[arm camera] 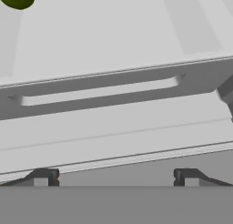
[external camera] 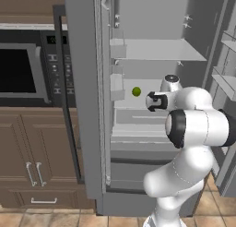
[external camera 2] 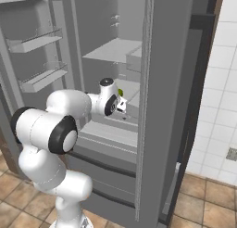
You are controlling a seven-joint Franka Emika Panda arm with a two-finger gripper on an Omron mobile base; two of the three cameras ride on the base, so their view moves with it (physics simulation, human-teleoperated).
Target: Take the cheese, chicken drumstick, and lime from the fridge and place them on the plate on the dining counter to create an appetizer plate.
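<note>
Reaching into the fridge (external camera: 87, 106), the tool (arm camera: 116, 176) is held spread and empty above a drawer front. The lime (external camera: 136, 91) rests on the shelf (external camera: 138, 98) beyond, off to one side; if nudged off-centre, it could be rolled away.
</note>
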